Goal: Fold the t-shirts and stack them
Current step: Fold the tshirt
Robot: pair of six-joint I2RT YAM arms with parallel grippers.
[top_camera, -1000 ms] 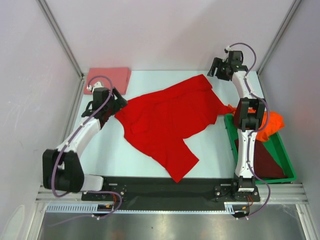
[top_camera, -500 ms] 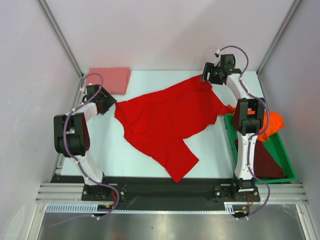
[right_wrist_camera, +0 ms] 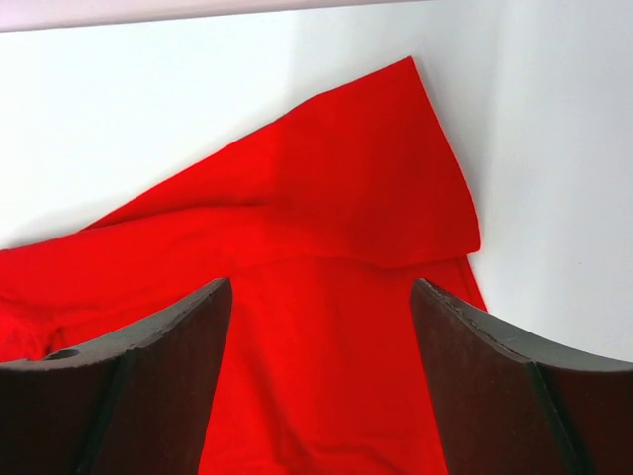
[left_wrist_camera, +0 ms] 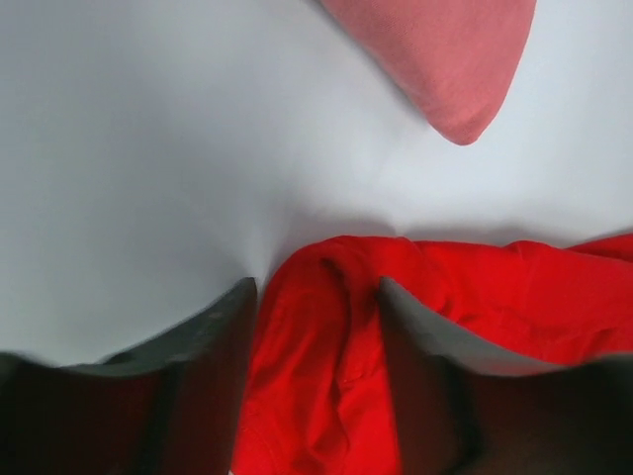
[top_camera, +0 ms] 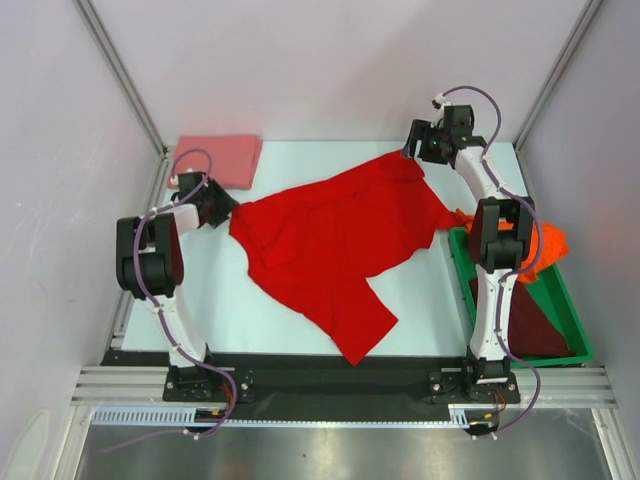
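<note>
- Two grippers are at opposite ends of the red t-shirt (top_camera: 330, 240). The left gripper (left_wrist_camera: 316, 292) is at its left edge, with its fingers partway apart astride a bunched fold of the cloth. They are closing but do not pinch it yet.
- The right gripper (right_wrist_camera: 321, 287) hovers over the red t-shirt's far right corner. Its jaws are wide and hold nothing, and the cloth lies flat beneath them.
- The red t-shirt lies spread out on the table (top_camera: 230, 300), rumpled and skewed, with one sleeve trailing toward the arm bases. A strip along its far edge is folded over.
- Beyond the red t-shirt's left end, and apart from it, a salmon-pink t-shirt (top_camera: 222, 157) lies folded into a flat rectangle. This looks like the one finished piece and the base of the stack.
- Just right of the red t-shirt stands a green bin (top_camera: 556, 292). An orange t-shirt (top_camera: 545, 242) is heaped at the bin's far end, and a dark maroon t-shirt (top_camera: 540, 330) lies loose in its near end. Neither appears folded.
- By this reckoning about a quarter of the task is done. One shirt is folded, one is being taken up by its ends for straightening, and two wait in the bin. All stacking onto the pink one remains.
</note>
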